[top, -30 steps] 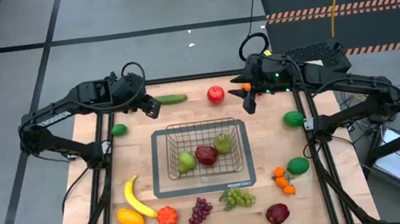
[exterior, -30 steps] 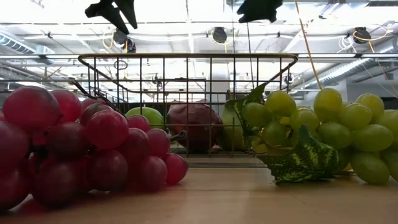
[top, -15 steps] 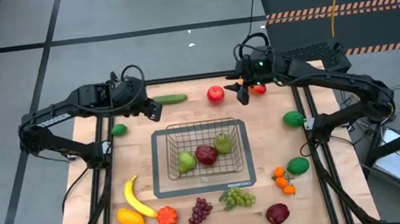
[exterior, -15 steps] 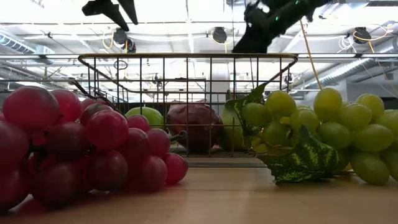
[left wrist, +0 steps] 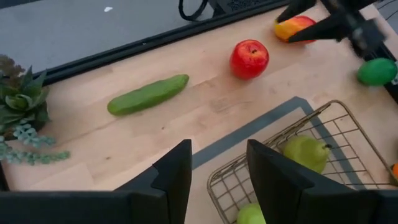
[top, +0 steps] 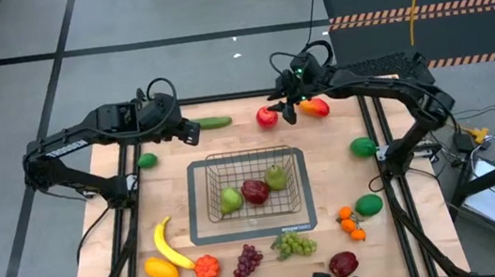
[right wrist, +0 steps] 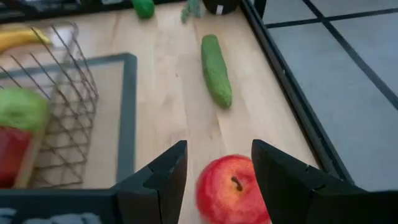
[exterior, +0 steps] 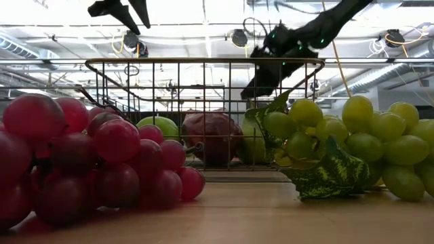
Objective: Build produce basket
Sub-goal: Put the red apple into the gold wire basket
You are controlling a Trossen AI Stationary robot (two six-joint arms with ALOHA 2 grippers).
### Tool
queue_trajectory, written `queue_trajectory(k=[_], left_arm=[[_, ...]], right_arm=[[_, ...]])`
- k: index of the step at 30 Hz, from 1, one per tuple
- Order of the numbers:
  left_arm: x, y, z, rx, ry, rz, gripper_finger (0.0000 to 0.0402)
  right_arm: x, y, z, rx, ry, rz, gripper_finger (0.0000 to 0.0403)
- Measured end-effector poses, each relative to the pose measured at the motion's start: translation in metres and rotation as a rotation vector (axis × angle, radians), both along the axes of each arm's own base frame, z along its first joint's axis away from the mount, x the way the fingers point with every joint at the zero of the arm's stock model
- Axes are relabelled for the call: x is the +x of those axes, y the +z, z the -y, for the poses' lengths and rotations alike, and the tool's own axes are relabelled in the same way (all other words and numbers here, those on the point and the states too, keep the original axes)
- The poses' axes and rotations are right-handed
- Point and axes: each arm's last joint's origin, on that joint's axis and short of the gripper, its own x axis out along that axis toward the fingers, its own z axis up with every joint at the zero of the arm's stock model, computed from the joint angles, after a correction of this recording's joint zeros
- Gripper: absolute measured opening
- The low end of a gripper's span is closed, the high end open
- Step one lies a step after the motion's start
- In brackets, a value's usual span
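The wire basket (top: pixel 208 221) sits mid-table on its dark base and holds two green pears (top: pixel 230 200) and a dark red apple (top: pixel 255 191). Near the far edge lie a cucumber (top: pixel 213 122), a red apple (right wrist: pixel 233 190) and an orange-red fruit (top: pixel 316 106). My right gripper (right wrist: pixel 219 148) is open above the red apple. My left gripper (left wrist: pixel 219 148) hangs open and empty above the basket's far left corner.
Along the near edge lie a banana (top: pixel 170 244), an orange pepper (top: pixel 160 269), purple grapes (top: pixel 244 267), green grapes (top: pixel 294 243), small oranges (top: pixel 351 223) and a dark apple (top: pixel 343 264). Green balls (top: pixel 362 147) lie at the right and left (top: pixel 147 159).
My right gripper has swung along the far edge toward the table's left and come down, from above the orange-red fruit to the red apple, staying open. The fruit has not moved.
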Motion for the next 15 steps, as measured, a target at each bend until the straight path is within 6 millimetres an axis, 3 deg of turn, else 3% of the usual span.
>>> queue_trajectory(k=[7,15], left_arm=[[0.000,0.000,0.000,-0.001,0.007,0.002,0.0154],[0.000,0.000,0.000,0.003,0.005,-0.002,0.0154]], right_arm=[[0.012,-0.033,0.012,0.019,0.072,-0.002,0.0173],[0.017,-0.055,0.022,0.036,0.054,-0.019,0.0173]])
